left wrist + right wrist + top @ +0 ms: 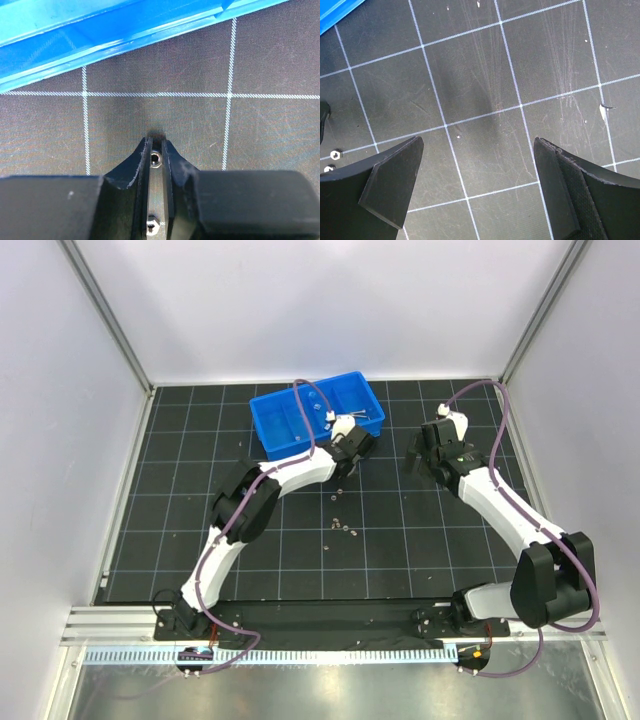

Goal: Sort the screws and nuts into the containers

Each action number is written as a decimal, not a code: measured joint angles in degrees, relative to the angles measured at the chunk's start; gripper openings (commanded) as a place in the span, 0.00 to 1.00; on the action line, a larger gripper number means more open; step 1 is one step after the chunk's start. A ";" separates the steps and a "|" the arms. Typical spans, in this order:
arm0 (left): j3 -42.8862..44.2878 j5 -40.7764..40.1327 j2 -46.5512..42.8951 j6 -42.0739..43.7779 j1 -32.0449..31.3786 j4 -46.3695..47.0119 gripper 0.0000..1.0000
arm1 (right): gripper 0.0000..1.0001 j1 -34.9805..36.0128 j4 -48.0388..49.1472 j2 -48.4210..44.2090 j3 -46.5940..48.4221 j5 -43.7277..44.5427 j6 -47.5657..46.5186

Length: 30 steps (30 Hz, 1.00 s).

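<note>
Tray (276,430) sat at the far centre of the mat (180,540), its long side skewed to the grid. A few silver bits lay in its compartments, too small to tell apart.

Left arm: reached from its near-left base far and rightward, elbow bent, wrist low. Left gripper (356,447) was at the tray's near wall, toward its right end. In the wrist view the left gripper (157,142) had its fingers (131,167) drawn narrow, a thin slit between them, tips down on or just over the mat. The blue wall (100,45) ran just beyond the tips. Could not tell whether anything was pinched at the tips.

Pieces (345,528): a small scatter of silver on the mat, near of the left gripper and well apart from its fingers, between the two arms. One more lay a little farther off. Nuts or screws, could not tell from above.

Right arm: rose from its near-right base, folded back at the elbow, forearm running far and leftward. Right gripper (422,462) was right of the tray, apart from it. In the wrist view the right gripper (477,145) had its fingers (395,185) spread wide over bare grid, nothing between them. Two nuts (336,154) lay at the left edge of that view, outside the left finger, not touching it.
</note>
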 measured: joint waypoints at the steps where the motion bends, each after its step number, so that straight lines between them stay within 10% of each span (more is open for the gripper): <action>1: 0.00 -0.02 0.00 0.02 0.00 0.07 0.12 | 0.99 0.00 0.00 0.00 0.00 0.00 0.00; 8: -2.21 0.48 -2.71 1.07 0.00 -1.44 0.14 | 0.99 0.00 -0.07 -0.02 0.00 0.00 0.00; 15: -2.62 2.23 -9.81 2.99 0.35 -2.43 0.56 | 1.00 0.00 -0.07 0.00 0.00 0.00 0.00; 30: -4.39 4.85 -6.38 3.45 0.35 -2.56 0.55 | 0.99 -0.04 -0.11 0.39 0.00 0.07 0.00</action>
